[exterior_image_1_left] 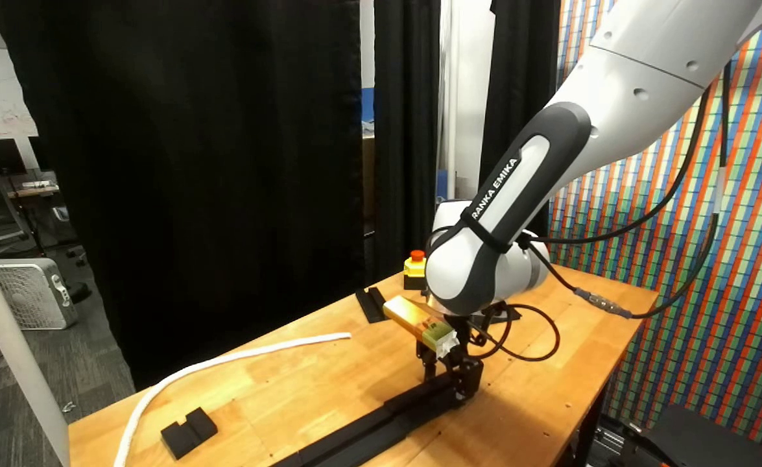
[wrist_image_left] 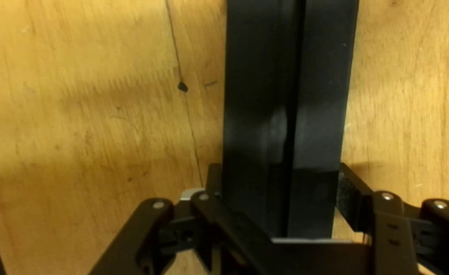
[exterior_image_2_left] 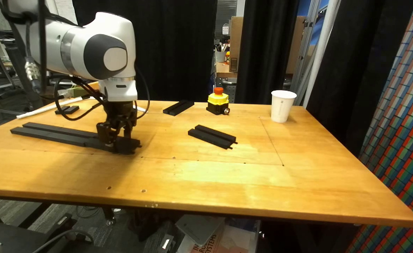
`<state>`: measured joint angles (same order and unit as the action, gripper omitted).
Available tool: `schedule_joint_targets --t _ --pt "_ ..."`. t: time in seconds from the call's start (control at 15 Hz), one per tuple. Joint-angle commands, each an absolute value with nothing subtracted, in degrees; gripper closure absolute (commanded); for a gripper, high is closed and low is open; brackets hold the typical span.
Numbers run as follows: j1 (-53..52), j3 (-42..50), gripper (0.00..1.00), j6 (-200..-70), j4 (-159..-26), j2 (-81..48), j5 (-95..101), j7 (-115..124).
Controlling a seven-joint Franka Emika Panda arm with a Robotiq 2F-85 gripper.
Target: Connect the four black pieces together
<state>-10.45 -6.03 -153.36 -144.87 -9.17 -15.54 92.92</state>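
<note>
I have the black two-finger gripper (wrist_image_left: 280, 191) clenched on a flat matte-black grooved bar (exterior_image_2_left: 127, 144); in the wrist view the fingers (wrist_image_left: 354, 198) sit against its two long edges, the groove running lengthwise between them; the bar is low, at the surface of the pale wooden tabletop (exterior_image_2_left: 227, 182); in an exterior view its pegged end pokes out just beyond the grip; its opposite end runs in line into a long narrow matte-black rail (exterior_image_2_left: 48, 136); a slight step breaks the outline where the two meet; I cannot tell whether that joint is fully seated, nor how many bars make up the rail.

A separate flat matte-black bar (exterior_image_2_left: 210, 138), also grooved, with pegs at one end, lies by itself on the tabletop, well apart from the rail; a stubby black grooved block (exterior_image_2_left: 178, 108) lies near the tabletop edge that faces a black curtain (exterior_image_2_left: 178, 49), near a yellow-and-black emergency-stop box (exterior_image_2_left: 218, 101) with a red button; a second stubby black block (exterior_image_1_left: 189, 433) lies near a thick white cord (exterior_image_1_left: 244, 355) that curves over the tabletop; a white paper cup (exterior_image_2_left: 283, 107) stands upright near a corner of the tabletop, to the right of the emergency-stop box in an exterior view.
</note>
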Motion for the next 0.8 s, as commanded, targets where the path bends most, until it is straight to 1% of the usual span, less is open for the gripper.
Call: schedule_joint_targets --t 0.0,0.73 --pt "-10.2 -6.7 0.54 -154.3 -147.2 -7.6 -18.1 93.2" --pt "-10.5 -6.7 0.54 -154.3 -147.4 -7.6 -18.3 93.6"
